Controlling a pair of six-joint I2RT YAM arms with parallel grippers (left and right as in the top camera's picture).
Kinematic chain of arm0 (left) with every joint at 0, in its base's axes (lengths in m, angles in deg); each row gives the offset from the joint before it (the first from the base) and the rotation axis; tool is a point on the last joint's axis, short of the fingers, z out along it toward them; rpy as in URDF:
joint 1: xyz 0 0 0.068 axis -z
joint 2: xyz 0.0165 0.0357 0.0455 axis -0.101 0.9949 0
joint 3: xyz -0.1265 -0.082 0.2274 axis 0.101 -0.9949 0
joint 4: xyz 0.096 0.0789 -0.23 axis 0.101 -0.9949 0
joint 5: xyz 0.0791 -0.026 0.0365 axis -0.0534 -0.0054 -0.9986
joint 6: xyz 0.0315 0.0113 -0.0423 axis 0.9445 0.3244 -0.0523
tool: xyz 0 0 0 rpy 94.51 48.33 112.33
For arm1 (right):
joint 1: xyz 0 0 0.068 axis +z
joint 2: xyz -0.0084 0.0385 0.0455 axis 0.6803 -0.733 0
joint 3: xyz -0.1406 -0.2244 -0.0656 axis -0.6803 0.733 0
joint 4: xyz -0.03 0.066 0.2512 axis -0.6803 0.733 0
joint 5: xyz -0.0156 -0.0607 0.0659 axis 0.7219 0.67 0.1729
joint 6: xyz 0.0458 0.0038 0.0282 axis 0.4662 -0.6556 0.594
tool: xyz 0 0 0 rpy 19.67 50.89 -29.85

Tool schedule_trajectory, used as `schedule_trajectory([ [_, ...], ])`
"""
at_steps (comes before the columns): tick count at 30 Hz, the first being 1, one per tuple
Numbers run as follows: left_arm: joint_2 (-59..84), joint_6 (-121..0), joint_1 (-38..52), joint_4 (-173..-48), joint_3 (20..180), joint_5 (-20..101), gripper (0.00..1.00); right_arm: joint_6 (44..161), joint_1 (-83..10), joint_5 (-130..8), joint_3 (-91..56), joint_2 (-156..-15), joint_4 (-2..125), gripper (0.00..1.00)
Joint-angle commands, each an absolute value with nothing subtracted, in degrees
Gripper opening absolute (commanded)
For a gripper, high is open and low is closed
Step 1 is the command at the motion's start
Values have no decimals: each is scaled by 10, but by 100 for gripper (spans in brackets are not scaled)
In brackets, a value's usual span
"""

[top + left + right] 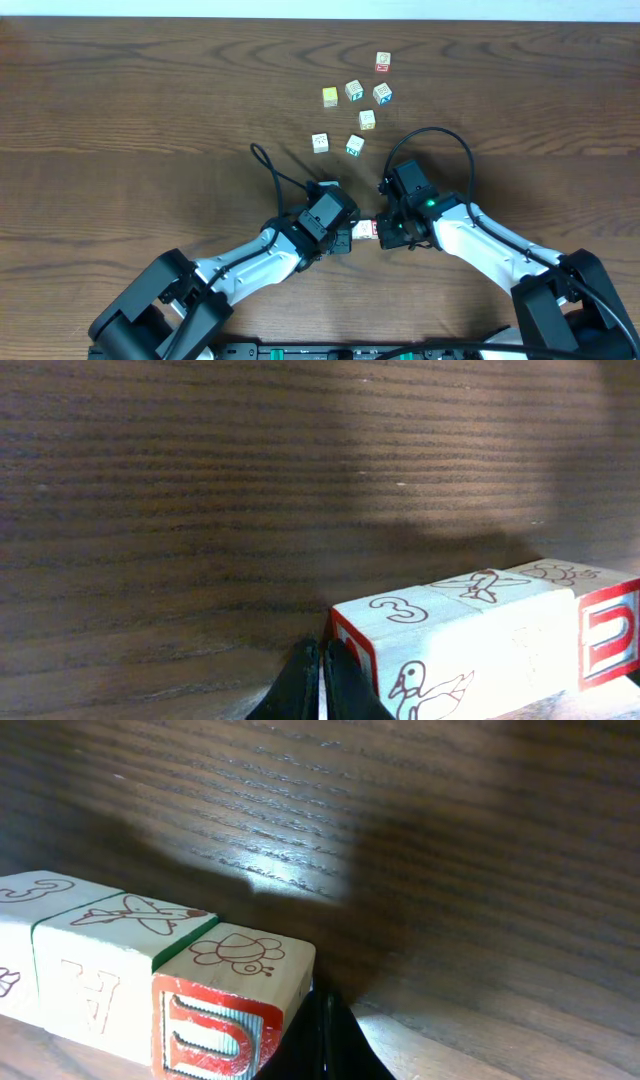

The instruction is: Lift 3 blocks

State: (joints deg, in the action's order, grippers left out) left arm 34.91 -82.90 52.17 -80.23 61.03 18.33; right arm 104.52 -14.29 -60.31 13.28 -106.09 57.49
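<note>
Closest in, the row of three small wooden alphabet cubes (470,640), cream-faced with red and green edging, sits end to end between my left gripper (320,685) and my right gripper (325,1040). Both are fully closed with nothing between their fingers; they press on the row's two ends. Only that squeeze carries it, so if either arm eases or drifts out of line, I judge the middle cube buckles out onto the dark wooden worktop (150,100). The loose cubes (355,90) lie well apart.

cream block (440,655) 3, red block (215,1025) u
</note>
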Motion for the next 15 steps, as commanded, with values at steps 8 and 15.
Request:
schedule_trajectory([
  [8, 372, -826, 557, -802, 628, 241, 8, 1048, -109, -680, 118, -1069, 573, 1],
  [15, 371, -826, 557, -803, 630, 252, 7, 1048, -109, -680, 106, -1069, 588, 1],
])
